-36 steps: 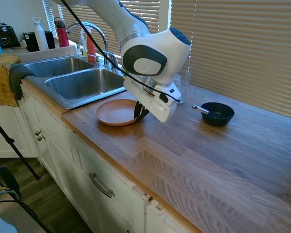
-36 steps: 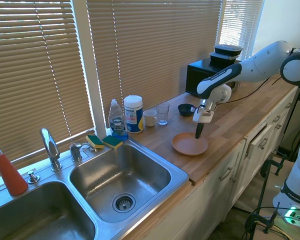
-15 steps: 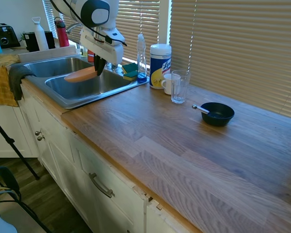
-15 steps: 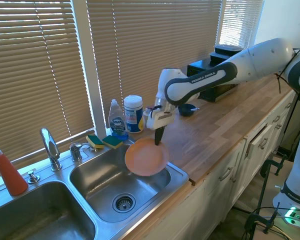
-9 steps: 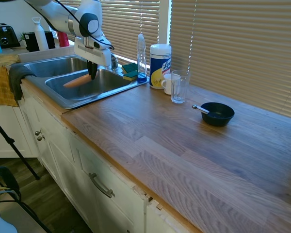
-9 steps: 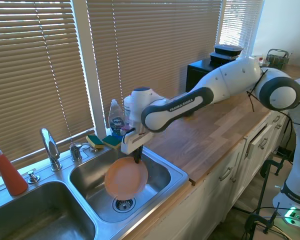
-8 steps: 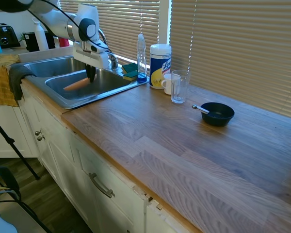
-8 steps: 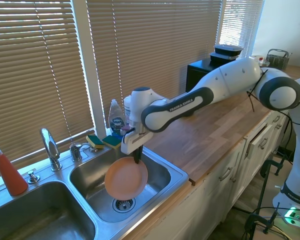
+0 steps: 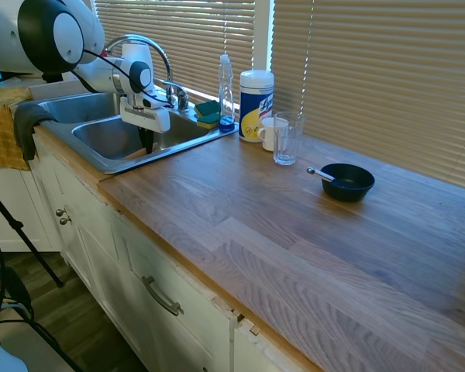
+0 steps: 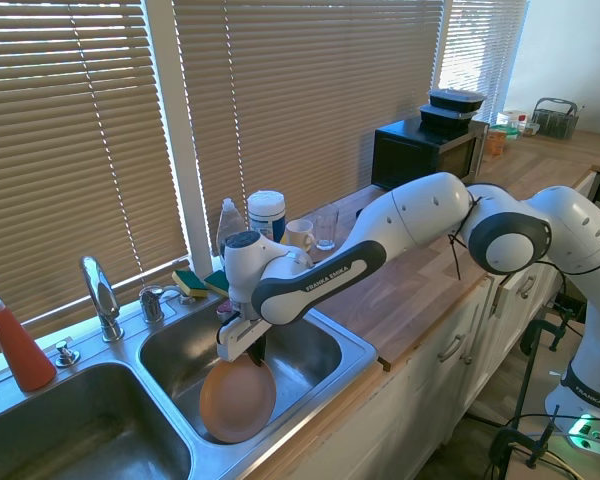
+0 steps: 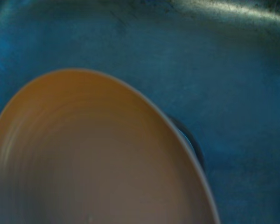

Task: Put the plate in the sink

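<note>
A: Starting at the left of the second exterior view, what holds what?

B: The stainless double sink (image 10: 310, 385) fills the lower left. Its left basin (image 10: 50, 430) looks bare as far as it shows. The right basin (image 10: 305, 345) has the salmon-orange plate (image 10: 238, 400) down inside it, tilted up on edge toward the front wall, at about 7 o'clock from the basin's middle

A: Is the plate lying on the basin floor?

B: I cannot tell whether its lower rim touches. The gripper (image 10: 255, 352) has its dark fingers closed tight on the plate's upper rim, pointing straight down, with the plate hanging from them

A: And the wrist view?

B: The plate (image 11: 93, 158) fills the lower left of it, blurred, with the steel floor (image 11: 233, 84) beyond and a dark curve that may be the drain (image 11: 191, 140) peeking past its edge

A: What sits further right on the counter?

B: At 12 o'clock from the right basin, two sponges (image 10: 208, 283), a dish soap bottle (image 10: 235, 240) and a white wipes canister (image 10: 267, 228). Then a white mug (image 10: 300, 235) and a clear glass (image 10: 326, 227); what is in them I cannot tell. In the first exterior view a dark blue bowl (image 9: 347, 182) stands on the wooden countertop (image 9: 310, 248), well apart, a spoon (image 9: 321, 174) resting in it with the handle out toward 10 o'clock
</note>
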`<act>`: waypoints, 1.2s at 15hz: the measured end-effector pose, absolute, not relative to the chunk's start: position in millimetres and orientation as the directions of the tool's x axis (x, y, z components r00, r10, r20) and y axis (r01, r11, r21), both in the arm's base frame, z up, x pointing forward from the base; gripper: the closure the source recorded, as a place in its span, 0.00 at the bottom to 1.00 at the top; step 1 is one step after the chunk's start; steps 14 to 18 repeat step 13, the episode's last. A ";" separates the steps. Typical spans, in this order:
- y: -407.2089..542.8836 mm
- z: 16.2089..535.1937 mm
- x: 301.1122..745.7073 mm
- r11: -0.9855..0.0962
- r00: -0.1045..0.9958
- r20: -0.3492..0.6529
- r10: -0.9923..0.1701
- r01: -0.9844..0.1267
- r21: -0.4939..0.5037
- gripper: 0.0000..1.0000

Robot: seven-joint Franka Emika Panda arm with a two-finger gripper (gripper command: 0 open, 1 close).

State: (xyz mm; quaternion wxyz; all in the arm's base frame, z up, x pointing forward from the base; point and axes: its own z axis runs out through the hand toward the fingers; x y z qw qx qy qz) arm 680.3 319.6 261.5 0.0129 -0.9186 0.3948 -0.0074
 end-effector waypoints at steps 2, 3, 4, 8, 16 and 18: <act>316.2 265.4 683.0 -0.684 0.684 0.007 -0.729 -0.729 -0.024 0.00; 314.8 265.4 683.4 -0.683 0.683 0.007 -0.730 -0.730 -0.021 0.00; 313.7 265.0 683.5 -0.682 0.682 0.007 -0.731 -0.731 -0.017 0.00; 309.7 271.7 687.0 -0.677 0.677 0.008 -0.736 -0.736 -0.023 0.00; 308.4 336.4 684.3 -0.673 0.674 0.028 -0.738 -0.734 -0.091 0.00; 308.4 336.4 684.3 -0.673 0.674 0.028 -0.738 -0.734 -0.091 0.00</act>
